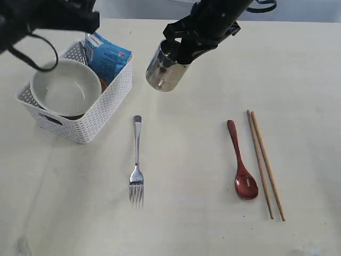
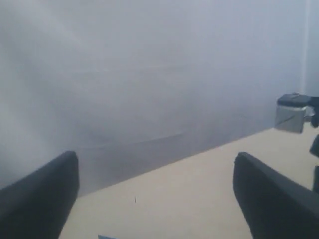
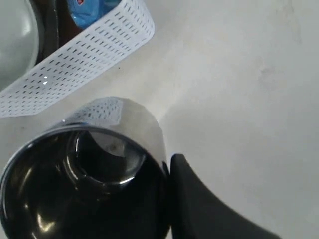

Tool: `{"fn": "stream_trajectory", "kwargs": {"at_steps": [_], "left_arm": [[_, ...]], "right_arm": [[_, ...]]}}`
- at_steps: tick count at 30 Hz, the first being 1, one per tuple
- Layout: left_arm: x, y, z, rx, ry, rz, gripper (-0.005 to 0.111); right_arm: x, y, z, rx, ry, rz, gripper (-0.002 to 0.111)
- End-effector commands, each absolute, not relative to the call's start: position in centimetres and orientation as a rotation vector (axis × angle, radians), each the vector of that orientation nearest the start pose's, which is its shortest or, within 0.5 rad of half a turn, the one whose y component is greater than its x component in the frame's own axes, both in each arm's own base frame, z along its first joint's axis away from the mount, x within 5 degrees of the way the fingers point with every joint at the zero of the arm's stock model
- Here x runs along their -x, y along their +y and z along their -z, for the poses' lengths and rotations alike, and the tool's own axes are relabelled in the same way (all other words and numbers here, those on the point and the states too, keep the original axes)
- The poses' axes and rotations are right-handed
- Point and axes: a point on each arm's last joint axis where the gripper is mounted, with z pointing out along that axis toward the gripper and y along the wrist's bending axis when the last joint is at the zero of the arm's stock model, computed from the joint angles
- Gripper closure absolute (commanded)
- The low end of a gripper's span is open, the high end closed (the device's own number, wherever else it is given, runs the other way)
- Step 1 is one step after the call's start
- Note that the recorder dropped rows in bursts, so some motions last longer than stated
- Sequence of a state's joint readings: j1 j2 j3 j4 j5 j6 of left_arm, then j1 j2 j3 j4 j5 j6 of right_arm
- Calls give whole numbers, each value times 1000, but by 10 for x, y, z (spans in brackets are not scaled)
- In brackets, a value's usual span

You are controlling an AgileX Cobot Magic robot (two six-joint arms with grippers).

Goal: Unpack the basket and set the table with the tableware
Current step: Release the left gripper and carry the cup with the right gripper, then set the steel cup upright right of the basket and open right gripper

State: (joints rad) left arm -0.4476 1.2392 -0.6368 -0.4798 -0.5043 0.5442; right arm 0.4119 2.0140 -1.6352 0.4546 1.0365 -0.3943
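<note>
My right gripper (image 1: 179, 49) is shut on the shiny steel cup (image 1: 164, 70), held tilted in the air above the table (image 1: 192, 213), just right of the basket. In the right wrist view one black finger (image 3: 209, 204) presses the cup (image 3: 89, 174) at its rim. The white basket (image 1: 109, 101) holds the cream bowl (image 1: 66, 88), with a dark rim beneath it. On the table lie the fork (image 1: 137, 165), dark red spoon (image 1: 241, 160) and wooden chopsticks (image 1: 264, 165). My left gripper (image 2: 157, 199) hangs open and empty above the basket's far side.
A blue snack packet (image 1: 106, 56) stands in the basket's back corner, next to a thin steel piece (image 1: 82, 50). The left arm (image 1: 48, 18) reaches over the basket from the upper left. The table's far edge (image 2: 199, 154) meets a grey wall.
</note>
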Motion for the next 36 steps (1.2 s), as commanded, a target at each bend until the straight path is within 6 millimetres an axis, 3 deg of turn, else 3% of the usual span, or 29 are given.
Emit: {"fn": "stream_trajectory", "kwargs": {"at_steps": [1, 4, 11, 21, 36], "left_arm": [[-260, -94, -339, -449, 1719, 101, 28], [-263, -89, -350, -497, 1743, 88, 28], [-263, -86, -340, -534, 1802, 84, 28], [-263, -85, -342, -524, 1784, 73, 28], [-263, -85, -341, -525, 1790, 78, 28]], "right_arm": [[-384, 214, -215, 880, 2727, -593, 109], [-393, 223, -204, 877, 2735, -590, 109], [-405, 240, -191, 897, 2798, -461, 109], [-388, 277, -184, 1028, 2758, -340, 109], [-398, 279, -176, 946, 2751, -250, 109]]}}
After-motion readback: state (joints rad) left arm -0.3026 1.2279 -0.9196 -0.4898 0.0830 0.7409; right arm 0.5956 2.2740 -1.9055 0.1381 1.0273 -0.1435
